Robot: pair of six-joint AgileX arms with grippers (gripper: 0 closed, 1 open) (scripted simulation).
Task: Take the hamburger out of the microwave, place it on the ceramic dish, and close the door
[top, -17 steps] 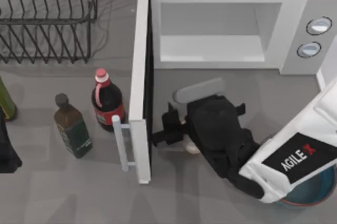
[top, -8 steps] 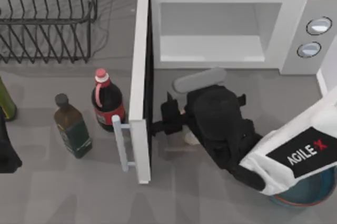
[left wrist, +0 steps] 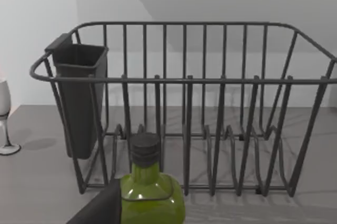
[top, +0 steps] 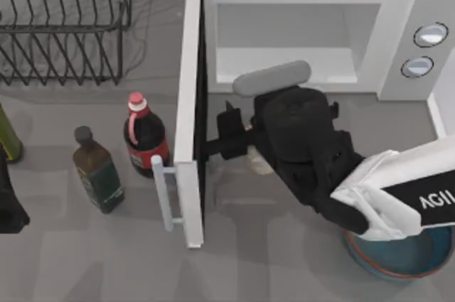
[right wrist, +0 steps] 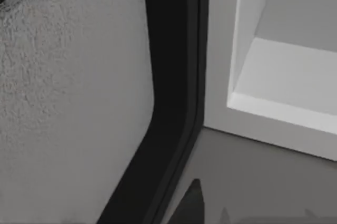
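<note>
Right gripper [top: 222, 138] just right of the door [top: 186, 103], close against its dark inner face; spread or pinching, cannot tell. Hamburger [top: 260, 165] a little farther right of the door, half hidden under the wrist, not on the dish [top: 398, 263], well right of the door. Left arm [top: 8, 206] parked far left of the door.

Risks:
- Knocking the door wider.
- Dropping the hamburger short of the dish.

From above: hamburger, dish, empty microwave [top: 398, 11]. From the right wrist: door mesh and cavity edge up close. From the left wrist: rack [left wrist: 210, 103], green bottle [left wrist: 150, 197].
</note>
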